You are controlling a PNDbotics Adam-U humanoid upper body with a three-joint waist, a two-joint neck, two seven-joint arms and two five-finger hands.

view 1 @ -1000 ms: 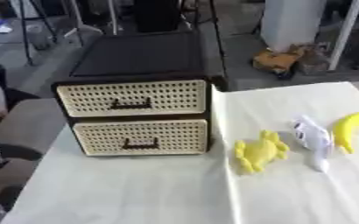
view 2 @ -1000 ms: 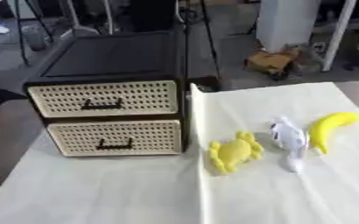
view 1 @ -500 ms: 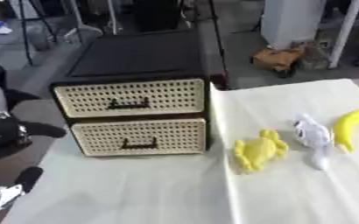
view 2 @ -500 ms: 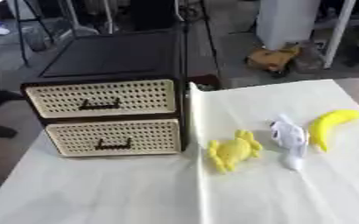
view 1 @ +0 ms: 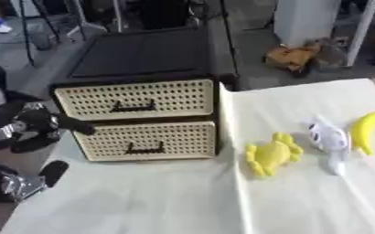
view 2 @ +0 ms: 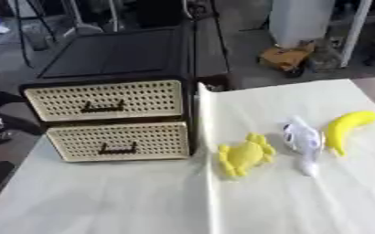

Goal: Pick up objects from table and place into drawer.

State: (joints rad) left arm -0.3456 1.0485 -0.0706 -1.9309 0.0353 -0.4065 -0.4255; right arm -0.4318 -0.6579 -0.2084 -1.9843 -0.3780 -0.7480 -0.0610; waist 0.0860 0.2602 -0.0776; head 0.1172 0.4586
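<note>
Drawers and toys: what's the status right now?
Left hand beside the drawer unit, holding nothing. Both drawers closed. Yellow toy, white toy, banana untouched.

The cabinet [view 1: 142, 96] stands at the table's [view 1: 142, 201] far left, both drawers shut, so its cream fronts block any way in. Before it the cloth lies bare and wide. The left hand [view 1: 39, 130] hangs just beside the cabinet's left edge. To the right, a yellow toy [view 1: 272, 153], a white toy [view 1: 328, 140] and a banana [view 1: 368, 130] lie close in a row (narrow gaps between), with open cloth nearer the robot.
</note>
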